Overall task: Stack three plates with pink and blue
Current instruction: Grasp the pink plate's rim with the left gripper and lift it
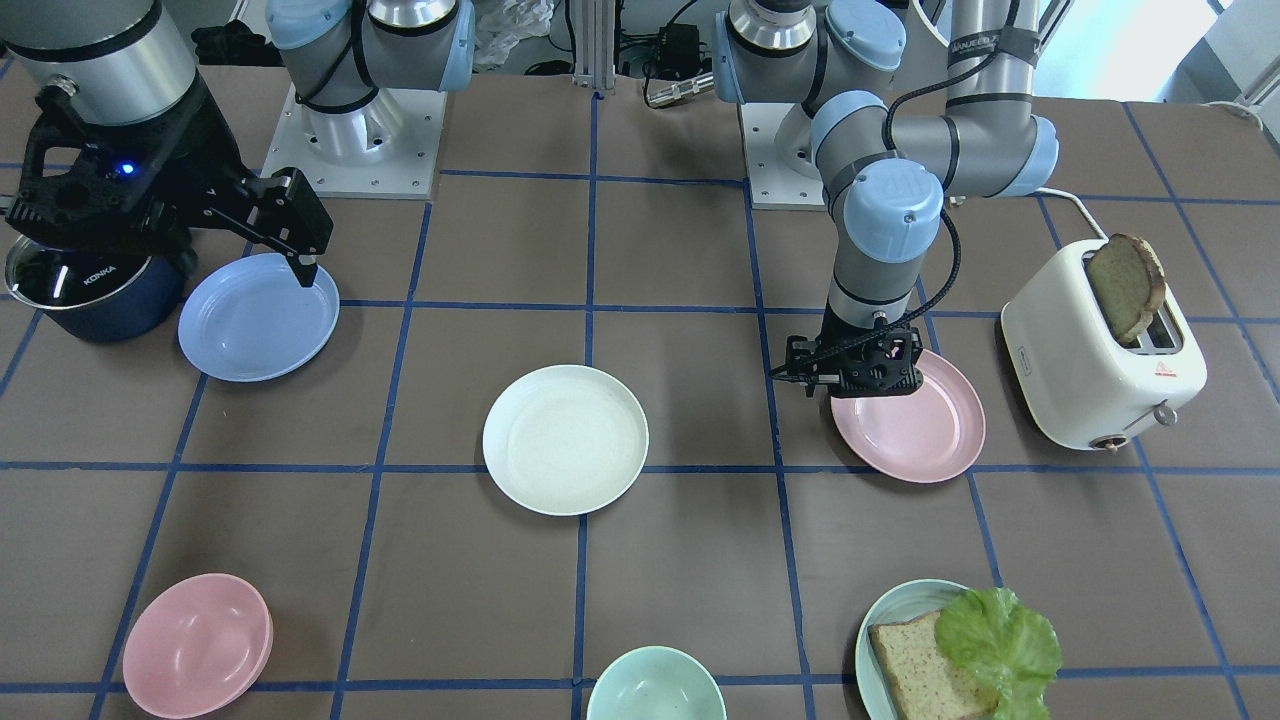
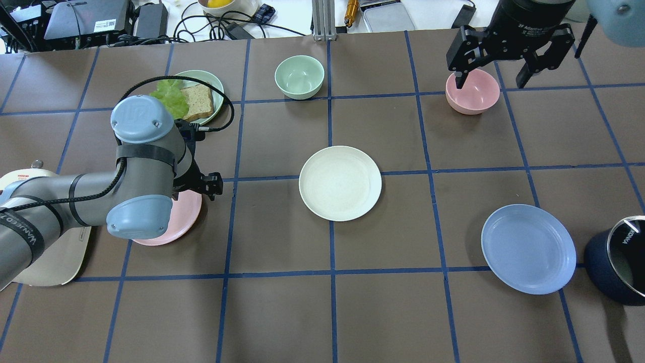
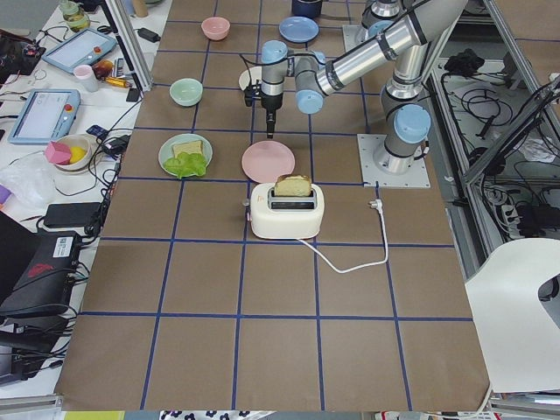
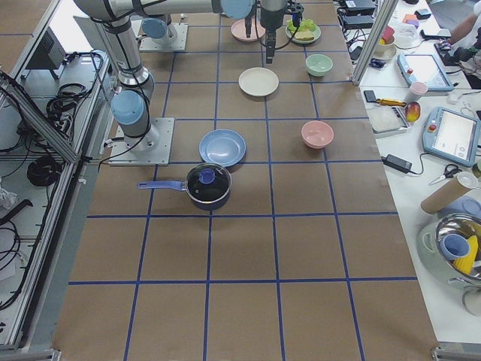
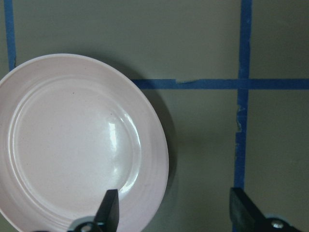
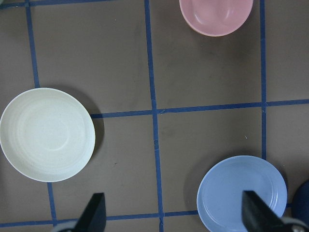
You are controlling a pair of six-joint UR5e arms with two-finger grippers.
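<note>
The cream-white plate (image 1: 565,439) lies at the table's middle. The pale pink plate (image 1: 915,425) lies under my left gripper (image 5: 176,212). That gripper is open and empty. One finger (image 5: 108,210) is above the plate's inside and the other is outside its rim, over bare table. The light blue plate (image 2: 528,248) lies apart near the pot. My right gripper (image 2: 491,80) is open and empty, held high. In the right wrist view the blue plate (image 6: 242,192) and the cream plate (image 6: 47,134) both show far below its fingers.
A pink bowl (image 2: 472,91) and a green bowl (image 2: 299,76) stand on the far side. A teal plate (image 2: 217,88) holds bread and lettuce. A toaster (image 1: 1100,350) with a bread slice stands beside the pink plate. A dark blue pot (image 2: 617,267) stands by the blue plate.
</note>
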